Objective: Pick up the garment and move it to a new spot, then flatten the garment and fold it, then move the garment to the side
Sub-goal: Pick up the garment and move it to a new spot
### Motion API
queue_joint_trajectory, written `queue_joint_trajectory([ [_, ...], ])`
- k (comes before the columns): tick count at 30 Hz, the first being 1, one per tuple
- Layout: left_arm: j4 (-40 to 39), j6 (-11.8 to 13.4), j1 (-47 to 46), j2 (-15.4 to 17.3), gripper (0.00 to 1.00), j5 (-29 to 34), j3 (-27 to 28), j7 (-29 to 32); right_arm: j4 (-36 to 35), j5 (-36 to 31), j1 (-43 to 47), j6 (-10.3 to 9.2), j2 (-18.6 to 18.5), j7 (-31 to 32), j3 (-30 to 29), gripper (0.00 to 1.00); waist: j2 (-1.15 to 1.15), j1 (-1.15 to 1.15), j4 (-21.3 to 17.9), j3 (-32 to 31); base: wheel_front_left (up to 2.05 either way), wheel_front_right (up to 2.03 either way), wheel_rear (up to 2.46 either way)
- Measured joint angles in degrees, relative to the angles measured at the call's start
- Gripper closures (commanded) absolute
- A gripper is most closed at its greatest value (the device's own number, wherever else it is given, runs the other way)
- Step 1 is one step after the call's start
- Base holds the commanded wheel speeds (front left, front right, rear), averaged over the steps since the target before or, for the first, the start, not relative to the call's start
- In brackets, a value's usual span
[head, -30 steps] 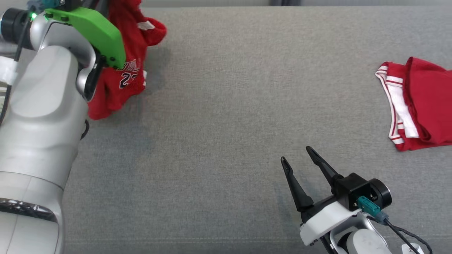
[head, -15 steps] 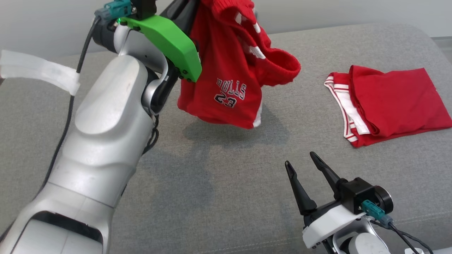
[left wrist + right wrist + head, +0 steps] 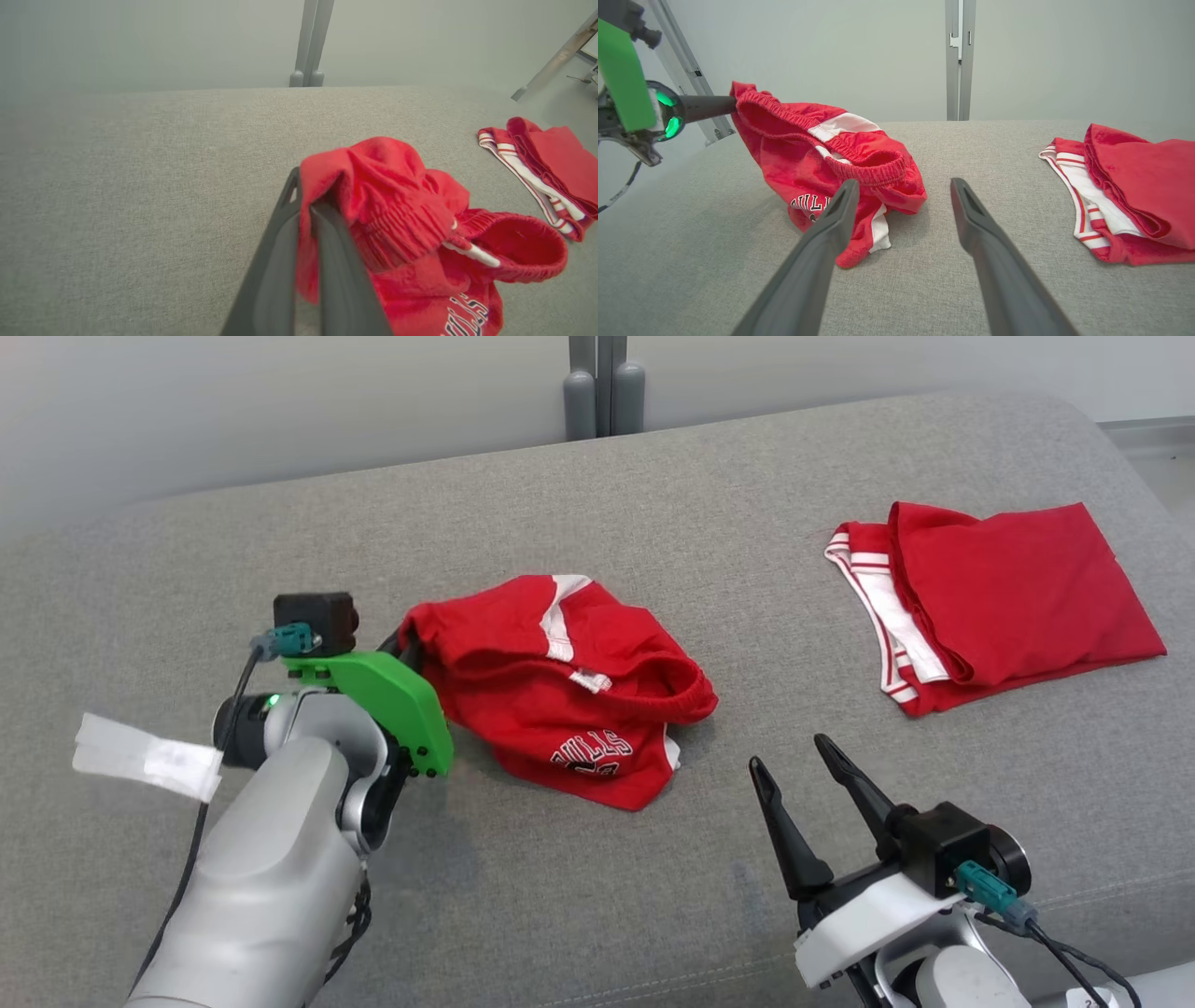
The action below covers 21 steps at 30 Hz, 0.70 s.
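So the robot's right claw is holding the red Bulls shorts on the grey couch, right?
No, it's the left claw that is holding the red Bulls shorts on the grey couch. The left wrist view shows the cloth pinched between its fingers; the right claw is open.

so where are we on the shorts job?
Done: the move looks nearly over. The red Bulls shorts lie crumpled mid-way along the grey cushion.
In hand: the left tool is shut on the waistband, holding that edge up. The right tool is open and empty.
Left: release, flatten, fold, then move aside, perhaps by the folded red garment.
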Motion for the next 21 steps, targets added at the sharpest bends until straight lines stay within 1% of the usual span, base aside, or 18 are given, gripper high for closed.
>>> queue_joint_trajectory([
  [1,0.99,0.59,0.54,0.11,0.95,-0.25,0.16,-0.36,0.14,0.02,-0.11,0.0,0.0,-0.12,-0.13,0.0,0.0,0.0,-0.07,0.03,0.0,0.0,0.0],
  [2,2.16,0.92,0.93,0.3,0.53,-0.31,0.24,-0.37,0.29,0.07,-0.25,0.0,0.0,-0.14,-0.24,0.0,0.0,0.0,-0.1,0.01,0.0,0.0,0.0],
  [3,3.27,1.16,1.4,0.53,0.53,-0.32,0.22,-0.35,0.48,0.09,-0.42,0.0,0.0,-0.21,-0.34,0.0,0.0,0.0,-0.12,-0.06,0.0,0.0,0.0],
  [4,4.36,1.44,1.91,0.83,0.0,-0.32,0.25,-0.33,0.65,0.14,-0.55,0.0,0.0,-0.35,-0.4,0.0,0.0,0.0,-0.14,-0.16,0.0,0.0,0.0],
  [9,8.79,2.44,4.1,1.99,0.0,-0.31,0.13,-0.76,1.32,0.54,-0.72,0.0,0.0,-0.71,-0.82,0.0,0.0,0.0,-0.15,-1.23,0.0,0.0,0.0],
  [13,10.31,1.51,5.94,2.34,0.0,-0.36,-0.8,1.0,1.75,0.75,-0.25,0.0,0.0,-1.07,-1.3,0.0,0.0,0.0,0.19,-2.48,0.0,0.0,0.0],
  [17,7.67,0.24,5.94,2.21,0.0,-0.07,-1.72,0.05,1.92,0.91,0.65,0.0,0.0,-1.13,-1.96,0.0,0.0,0.0,0.9,-3.69,0.0,0.0,0.0],
  [21,3.72,-0.23,5.82,1.46,0.0,1.41,-3.55,-0.1,1.94,0.98,1.27,0.0,0.0,-1.15,-2.22,0.0,0.0,0.0,1.59,-4.53,0.0,0.0,0.0],
])
